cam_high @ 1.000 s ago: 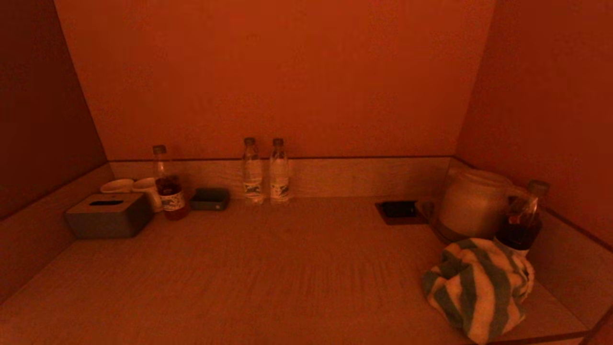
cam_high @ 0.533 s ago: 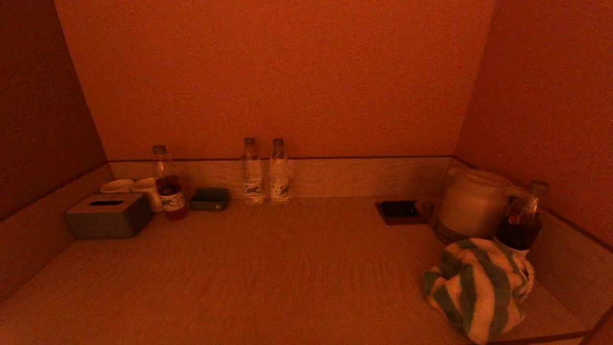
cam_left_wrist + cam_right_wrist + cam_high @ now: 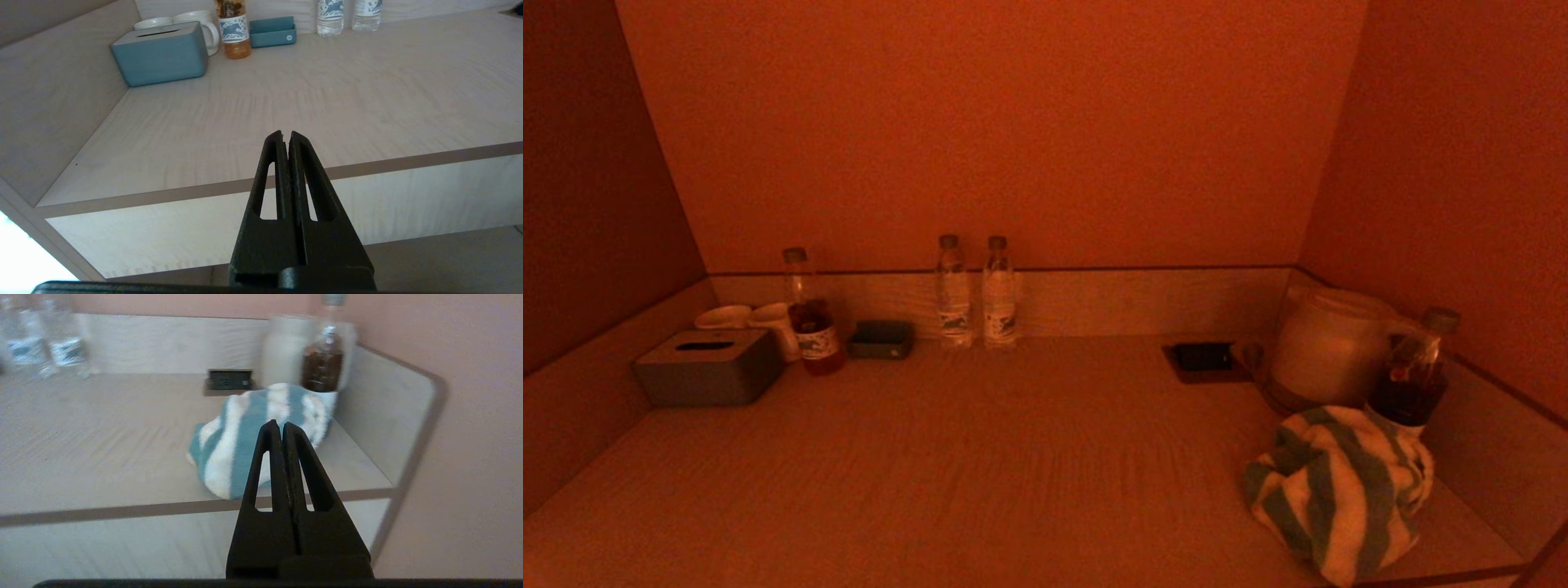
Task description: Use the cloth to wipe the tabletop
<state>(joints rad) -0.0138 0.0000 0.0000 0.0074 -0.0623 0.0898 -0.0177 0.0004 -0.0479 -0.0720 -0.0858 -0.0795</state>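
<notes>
Lying unmoved, apparently — cloth (image 3: 1339,490); left gripper (image 3: 284,139), right gripper (image 3: 277,428) closed, empty.

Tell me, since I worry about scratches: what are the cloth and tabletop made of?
The cloth looks like soft terry, teal-and-white striped, crumpled in loose folds. The tabletop looks like pale matte wood-grain laminate, though veneer is possible.

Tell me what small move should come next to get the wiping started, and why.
Probably open the right pincer and ease it forward over the table edge to the striped cloth: it is shut, short of the tabletop, and the cloth lies bunched, ungrasped, directly ahead.
</notes>
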